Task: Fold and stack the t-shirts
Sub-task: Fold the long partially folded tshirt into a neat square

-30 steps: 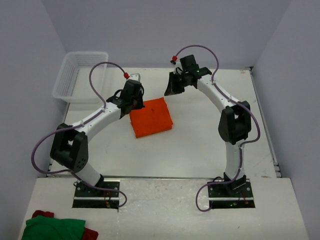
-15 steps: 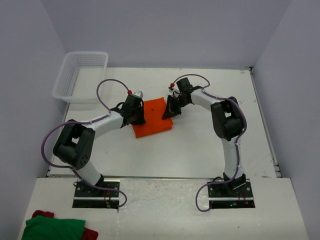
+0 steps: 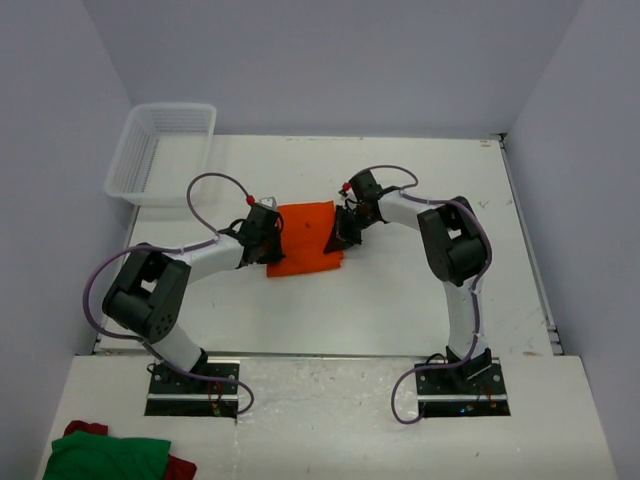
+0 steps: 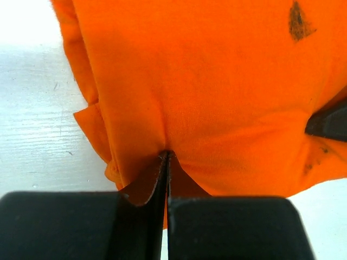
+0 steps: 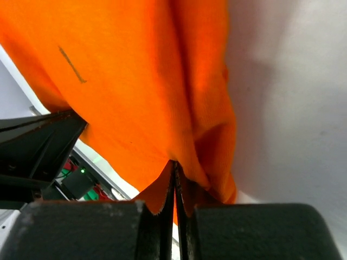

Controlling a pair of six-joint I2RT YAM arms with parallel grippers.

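Left gripper [image 4: 167, 154]: your jaws are pinched tight on a pucker of the orange t-shirt [image 3: 308, 232], at its left edge towards the near corner
Right gripper [image 5: 174, 162]: clamped the same way on the shirt's right edge, with cloth gathered at the tips
Shirt from your grippers: it lies between them, spreading from each grip towards the other and towards the far side
Shirt on the table [image 3: 420, 290]: folded into a compact, nearly square pad lying flat at mid-table; you get no clear long axis
Nearer arm: neither, as each holds its own side
Coming move, as a judgement: carry both grips together, or the folds pull apart
Basket [image 3: 160, 150]: far-left corner, well apart from the shirt; no cloth shows inside it
Green cloth [image 3: 105, 455]: bunched near-left, behind the arm bases, something red beneath
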